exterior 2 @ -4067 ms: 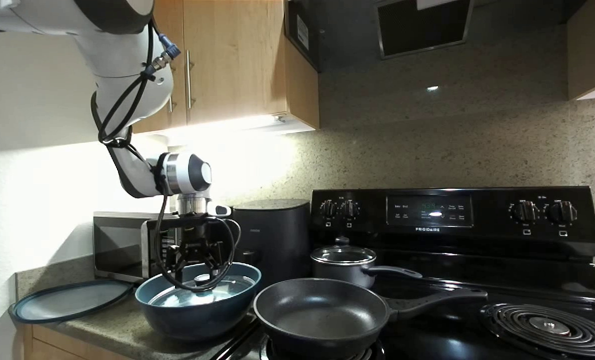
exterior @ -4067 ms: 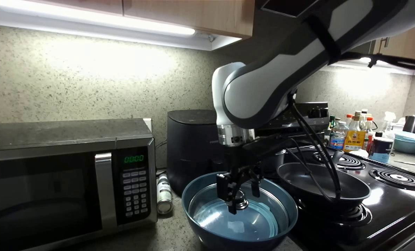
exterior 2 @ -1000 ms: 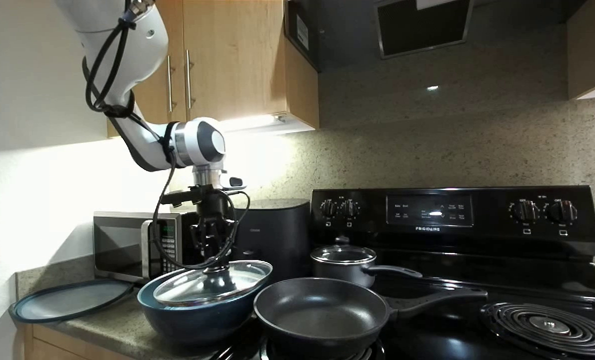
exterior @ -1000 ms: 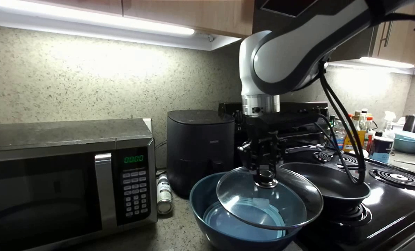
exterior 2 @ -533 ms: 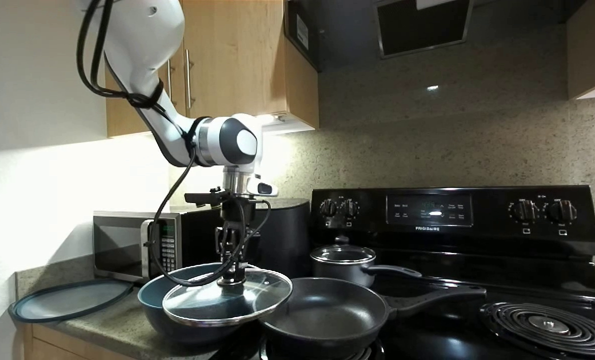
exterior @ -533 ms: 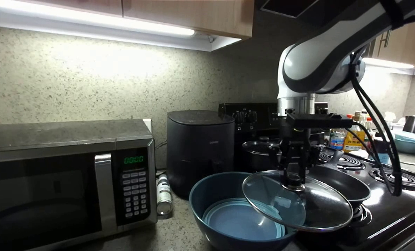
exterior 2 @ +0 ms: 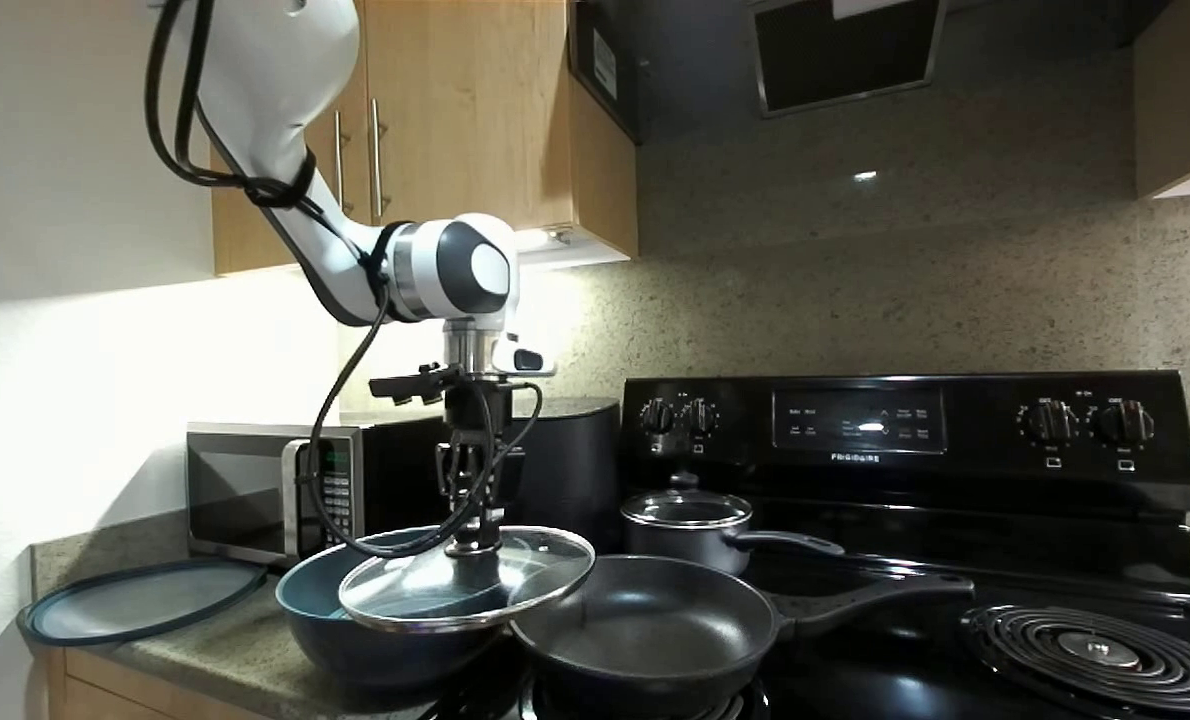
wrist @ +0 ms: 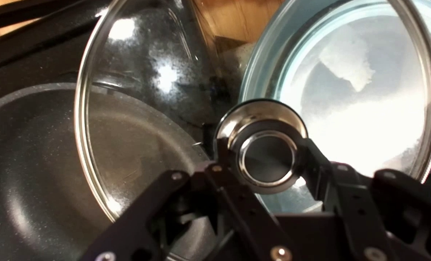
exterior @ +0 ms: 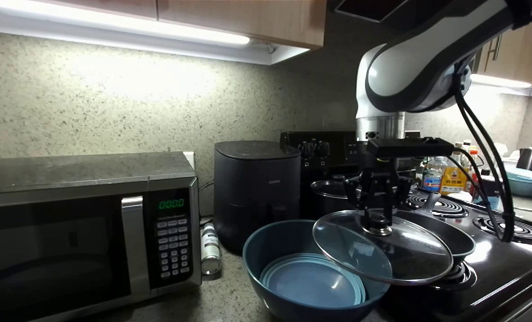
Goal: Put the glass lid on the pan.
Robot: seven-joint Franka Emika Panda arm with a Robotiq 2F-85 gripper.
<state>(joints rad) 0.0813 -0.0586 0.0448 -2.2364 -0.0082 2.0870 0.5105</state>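
One gripper [wrist: 267,156], both fingers [wrist: 316,168] set against the knob [wrist: 268,161] of the glass lid [exterior: 395,257] from opposite sides, gap no greater than the knob that filled it: a plain pinch grip. Lid hung from this grip in both exterior views, tilted off level, over the space between the blue bowl [exterior 2: 355,640] and the frying pan [exterior 2: 655,625]; in the wrist view it overlapped parts of both. Whether its rim [wrist: 80,116] touched the bowl, could not tell. Pan stood on the stove [exterior 2: 885,660]. Tally. Frying pans: one. Saucepans [exterior 2: 680,550]: one, wearing a smaller lid [exterior 2: 690,512]. Lids: three in all, counting a flat blue-rimmed lid [exterior 2: 145,600] laid on the counter [exterior 2: 225,645]. Large blue bowls: one, pale rings showing inside; nested bowls or not, unclear. Paler bowls [exterior: 523,187] on the far counter: at least one, small in view. Coil burners [exterior: 514,229]: three made out in an exterior view, one of those partly under the pan. Control dials [exterior 2: 1052,422] on the stove: four in an exterior view, set in two pairs. Microwaves [exterior: 69,250]: one, green zeros on its display [exterior: 171,204]. Air fryers [exterior: 255,192]: one, dark, near it. Cans [exterior: 211,252]: one, lying between those two. Bottles [exterior: 453,179] past the stove: several, too crowded together for a sure count.
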